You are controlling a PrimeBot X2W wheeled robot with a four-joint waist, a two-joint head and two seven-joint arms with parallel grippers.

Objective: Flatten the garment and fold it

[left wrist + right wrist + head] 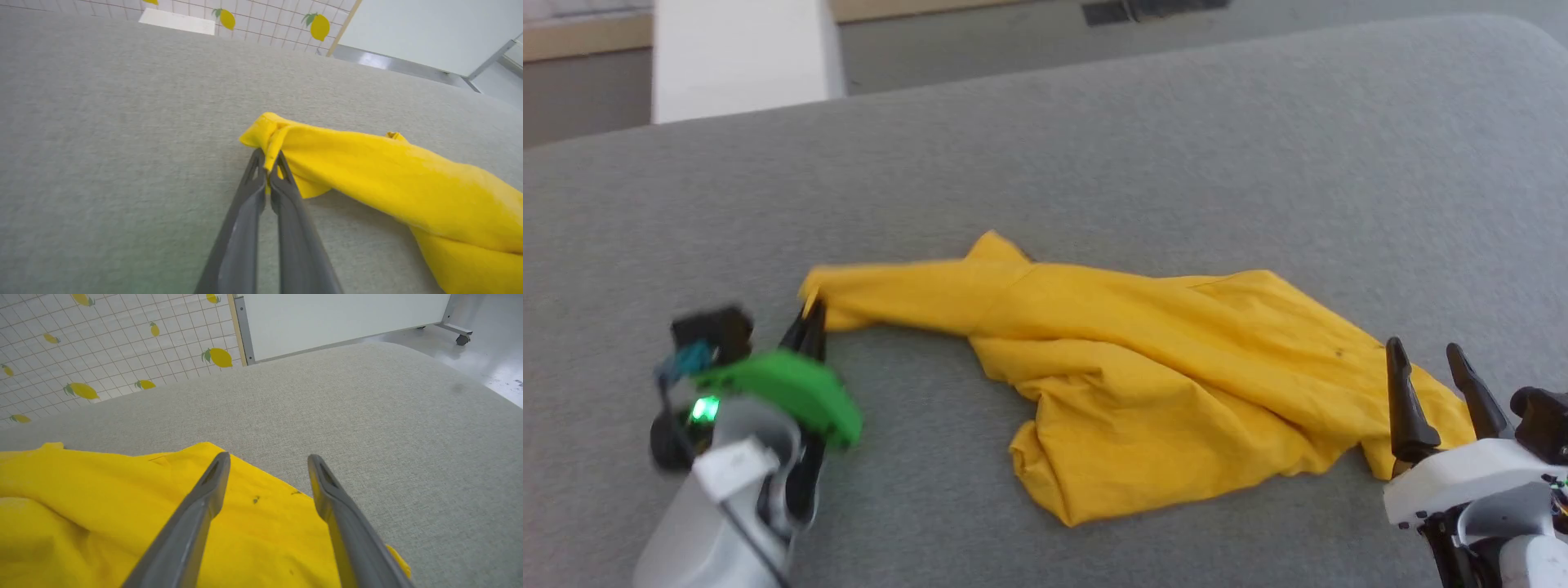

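Pinching the left end of the yellow T-shirt (1160, 367), your left gripper (810, 317) has its fingers pressed together on the cloth. The T-shirt lies crumpled on the grey tabletop (1094, 147), stretching across to your right gripper (1425, 351), whose fingers stand spread above its right edge, holding nothing.

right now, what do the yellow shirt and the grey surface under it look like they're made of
The garment: thin, matte knit cloth, probably cotton; it drapes limply and creases softly. The grey surface: matte, flecked woven fabric, perhaps upholstery over padding, going by its rounded edges.
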